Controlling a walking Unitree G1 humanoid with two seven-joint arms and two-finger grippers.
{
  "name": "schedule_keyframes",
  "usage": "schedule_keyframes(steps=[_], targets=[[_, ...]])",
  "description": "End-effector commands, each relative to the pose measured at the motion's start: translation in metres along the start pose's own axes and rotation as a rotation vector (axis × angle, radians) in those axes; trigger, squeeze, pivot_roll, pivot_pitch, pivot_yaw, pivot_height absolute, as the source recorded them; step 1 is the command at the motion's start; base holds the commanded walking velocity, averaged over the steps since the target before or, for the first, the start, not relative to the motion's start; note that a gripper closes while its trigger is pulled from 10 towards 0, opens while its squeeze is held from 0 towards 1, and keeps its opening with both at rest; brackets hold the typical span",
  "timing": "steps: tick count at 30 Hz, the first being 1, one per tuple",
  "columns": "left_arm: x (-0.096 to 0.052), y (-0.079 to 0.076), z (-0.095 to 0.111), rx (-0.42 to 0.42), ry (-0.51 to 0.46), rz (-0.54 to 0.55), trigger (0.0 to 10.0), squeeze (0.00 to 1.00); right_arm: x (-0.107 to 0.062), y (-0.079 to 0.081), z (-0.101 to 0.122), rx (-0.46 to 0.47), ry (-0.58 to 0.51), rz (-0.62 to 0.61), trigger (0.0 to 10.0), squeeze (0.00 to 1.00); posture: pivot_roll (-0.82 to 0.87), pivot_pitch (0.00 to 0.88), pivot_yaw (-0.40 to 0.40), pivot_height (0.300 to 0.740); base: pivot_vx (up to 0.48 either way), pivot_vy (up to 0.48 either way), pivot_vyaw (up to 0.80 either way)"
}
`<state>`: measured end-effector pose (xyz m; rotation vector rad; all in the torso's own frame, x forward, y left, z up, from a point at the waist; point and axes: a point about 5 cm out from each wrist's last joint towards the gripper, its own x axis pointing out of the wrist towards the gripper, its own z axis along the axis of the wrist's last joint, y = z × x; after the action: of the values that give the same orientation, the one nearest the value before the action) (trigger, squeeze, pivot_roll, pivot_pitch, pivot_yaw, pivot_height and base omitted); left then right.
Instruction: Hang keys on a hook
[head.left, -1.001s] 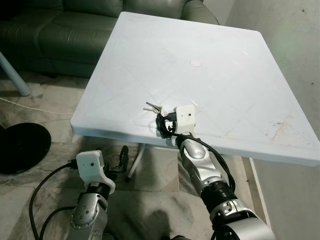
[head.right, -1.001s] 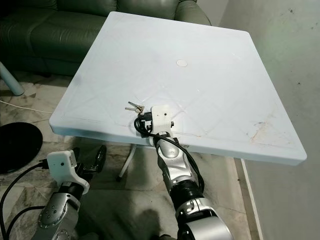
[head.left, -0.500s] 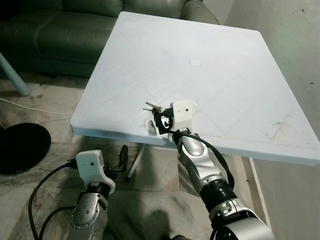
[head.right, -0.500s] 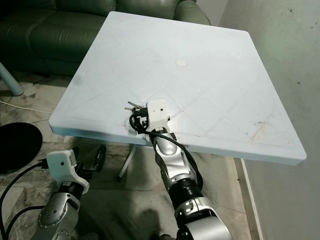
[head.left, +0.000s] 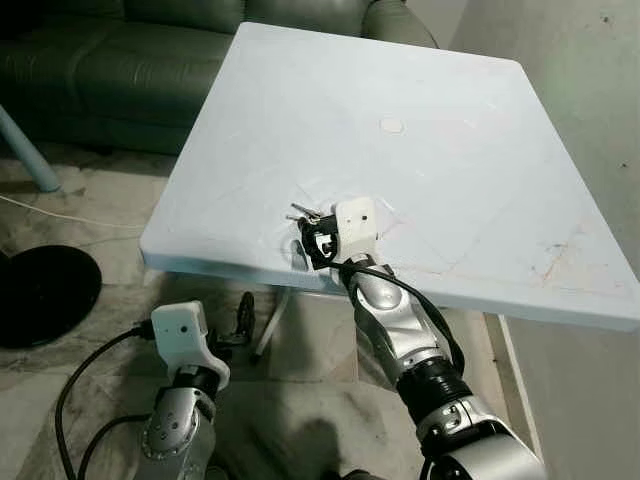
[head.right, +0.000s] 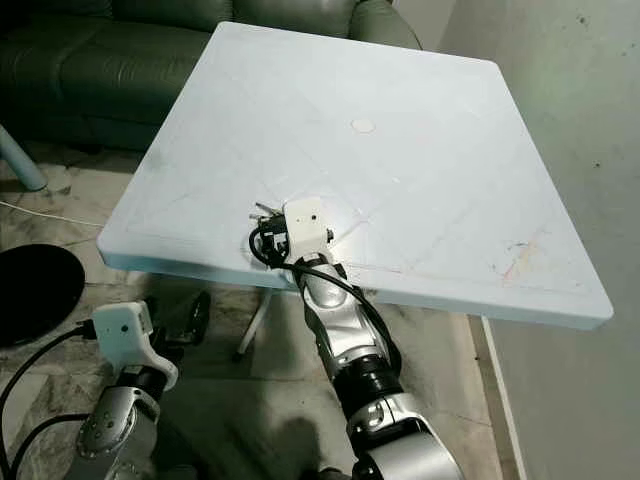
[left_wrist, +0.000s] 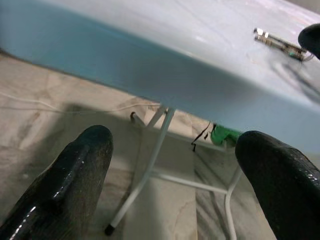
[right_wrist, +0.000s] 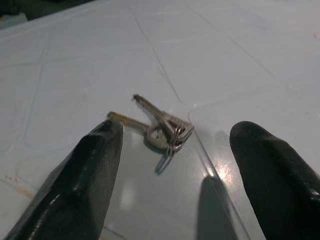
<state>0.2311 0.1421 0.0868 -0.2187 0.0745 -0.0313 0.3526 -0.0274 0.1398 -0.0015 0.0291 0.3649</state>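
A small bunch of metal keys (head.left: 305, 212) lies flat on the white plastic table (head.left: 460, 150), near its front left edge. My right gripper (head.left: 314, 238) rests low over the table just short of the keys and is open. In the right wrist view the keys (right_wrist: 164, 128) lie just ahead of the tips, in line with the gap, with one black finger (right_wrist: 92, 170) on each side; nothing is held. My left gripper (head.left: 240, 318) hangs open below the table edge, and from the left wrist view the keys (left_wrist: 280, 43) show on the tabletop above it.
A dark green sofa (head.left: 120, 60) stands behind the table on the left. A black round base (head.left: 40, 295), a white cable and a pale blue pole (head.left: 28, 150) are on the tiled floor at left. A wall (head.left: 590, 90) runs along the right. White table legs (left_wrist: 145, 175) stand under the top.
My right gripper has slid left along the table's front edge, closing in on the keys. The keys have not moved. The left arm hangs about where it was.
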Motion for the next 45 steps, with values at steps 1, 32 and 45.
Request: schedule_keyframes(steps=[1, 32, 45], targets=[[-0.003, -0.008, -0.001, -0.013, 0.006, -0.008, 10.0, 0.0, 0.005, 0.045, 0.017, 0.087, -0.038, 0.081, 10.0, 0.0, 0.15, 0.205, -0.128, 0.74, 0.0, 0.0, 0.0], [-0.018, -0.008, -0.002, 0.001, 0.032, 0.023, 10.0, 0.0, 0.008, 0.058, 0.03, 0.067, -0.039, 0.029, 0.0, 0.0, 0.17, 0.262, -0.138, 0.74, 0.0, 0.0, 0.0], [-0.017, -0.023, 0.002, 0.05, 0.037, -0.065, 10.0, 0.0, 0.009, 0.063, 0.037, 0.101, -0.074, 0.004, 0.0, 0.0, 0.18, 0.267, -0.136, 0.74, 0.0, 0.0, 0.0]])
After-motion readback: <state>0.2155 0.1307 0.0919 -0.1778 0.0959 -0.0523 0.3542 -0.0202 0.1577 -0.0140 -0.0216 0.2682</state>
